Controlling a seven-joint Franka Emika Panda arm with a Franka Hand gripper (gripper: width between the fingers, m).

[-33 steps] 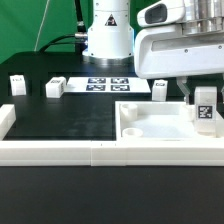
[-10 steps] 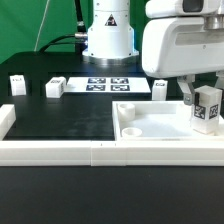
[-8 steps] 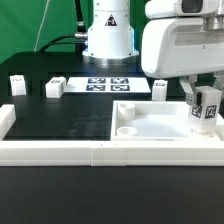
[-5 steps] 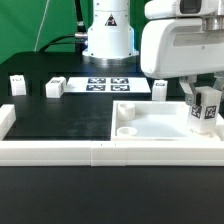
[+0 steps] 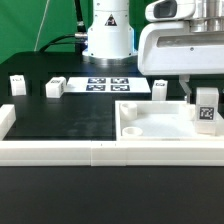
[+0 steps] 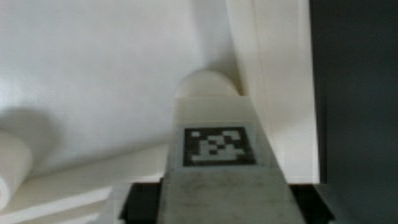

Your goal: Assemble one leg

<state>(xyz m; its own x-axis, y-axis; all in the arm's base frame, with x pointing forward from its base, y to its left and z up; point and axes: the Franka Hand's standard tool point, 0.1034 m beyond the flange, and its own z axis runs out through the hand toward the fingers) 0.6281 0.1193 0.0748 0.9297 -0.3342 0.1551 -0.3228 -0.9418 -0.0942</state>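
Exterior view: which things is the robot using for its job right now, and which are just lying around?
In use:
- end effector
- the leg it grips
- white panel beneath the leg

Lying about:
- three spare legs farther back
- marker board

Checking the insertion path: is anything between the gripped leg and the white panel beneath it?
Nothing visible does. The leg, held in the gripper, is over the panel at the exterior view's right; the other legs stand well back. Whether its base touches I cannot tell.
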